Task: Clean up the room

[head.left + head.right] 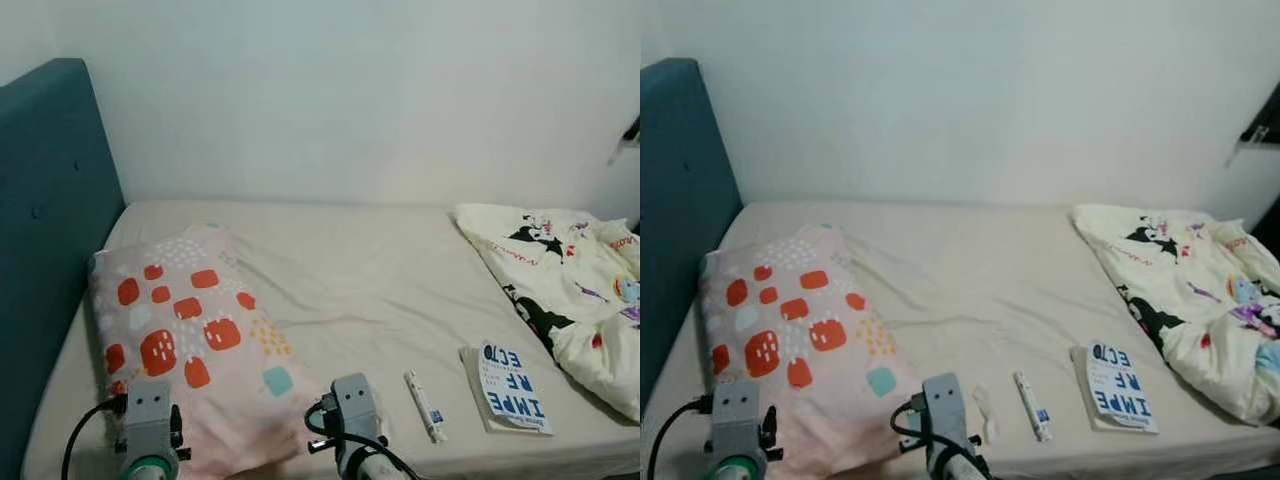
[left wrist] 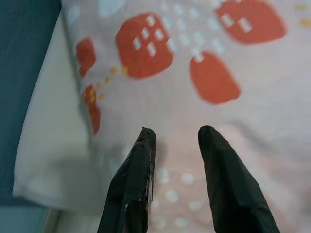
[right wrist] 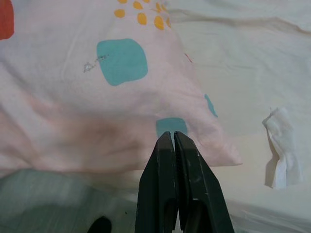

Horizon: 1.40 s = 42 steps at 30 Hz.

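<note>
The blanket runs off the picture's edge, and the book's title is upside down but readable.

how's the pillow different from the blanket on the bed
The pillow is pink with red-orange, teal and yellow blobs; the blanket is cream with cartoon prints. The pillow lies flat near the headboard on the robot's left; the blanket is bunched up on the right. Both rest on the beige sheet.
</note>
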Available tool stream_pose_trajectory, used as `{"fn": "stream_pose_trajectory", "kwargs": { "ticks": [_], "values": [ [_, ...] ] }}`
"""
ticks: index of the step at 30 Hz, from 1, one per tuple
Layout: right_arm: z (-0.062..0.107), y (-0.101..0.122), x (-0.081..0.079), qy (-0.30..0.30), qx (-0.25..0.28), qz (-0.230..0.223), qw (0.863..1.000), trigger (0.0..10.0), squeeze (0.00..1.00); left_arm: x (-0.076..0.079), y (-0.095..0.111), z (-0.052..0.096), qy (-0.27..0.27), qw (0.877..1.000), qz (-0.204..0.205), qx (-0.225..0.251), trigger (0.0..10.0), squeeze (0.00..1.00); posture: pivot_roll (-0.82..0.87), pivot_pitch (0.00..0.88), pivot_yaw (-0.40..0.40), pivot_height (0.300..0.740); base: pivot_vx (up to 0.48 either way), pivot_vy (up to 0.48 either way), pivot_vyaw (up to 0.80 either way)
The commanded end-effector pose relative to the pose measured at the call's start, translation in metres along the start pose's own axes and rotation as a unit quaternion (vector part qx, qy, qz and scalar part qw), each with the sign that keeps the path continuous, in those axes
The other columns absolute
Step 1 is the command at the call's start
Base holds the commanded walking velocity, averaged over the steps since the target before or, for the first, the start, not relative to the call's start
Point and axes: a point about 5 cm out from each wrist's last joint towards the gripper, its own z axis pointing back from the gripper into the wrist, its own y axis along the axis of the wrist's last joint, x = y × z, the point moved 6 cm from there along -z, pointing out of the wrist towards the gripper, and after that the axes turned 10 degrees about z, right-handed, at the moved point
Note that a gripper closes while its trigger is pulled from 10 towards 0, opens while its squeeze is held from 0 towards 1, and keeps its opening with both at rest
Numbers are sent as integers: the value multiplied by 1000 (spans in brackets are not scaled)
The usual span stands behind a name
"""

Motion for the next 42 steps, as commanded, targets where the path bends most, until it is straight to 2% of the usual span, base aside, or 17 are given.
{"fn": "stream_pose_trajectory", "kwargs": {
  "ticks": [1,5,12,27,33,37,42],
  "values": [
    [3,-10,3,-6,-13,-4,1000,10000,0,2,-3,2,-8,1000,-12,0,10000,0,133,69,-13,703,0,0,0],
    [4,-7,4,-9,1,-26,1000,10000,0,5,0,3,-15,1000,-17,9,10000,0,128,56,-24,703,0,0,0],
    [3,-2,1,-3,15,-68,998,10000,0,1,0,6,-14,1000,-12,11,10000,0,129,48,2,703,0,0,0],
    [3,-2,2,5,13,-34,999,10000,0,-7,-2,6,11,1000,-8,10,10000,0,133,44,-8,703,0,0,0],
    [5,-2,1,11,19,-45,999,10000,0,5,-5,10,-5,1000,-10,10,10000,0,126,44,-11,703,0,0,0],
    [4,4,1,15,36,-63,997,10000,0,16,8,8,-23,999,-25,35,10000,0,123,45,-19,703,0,0,0],
    [4,4,0,17,34,-49,998,10000,0,23,14,6,-36,998,-36,46,10000,0,119,51,-18,703,0,0,0]
  ]
}}
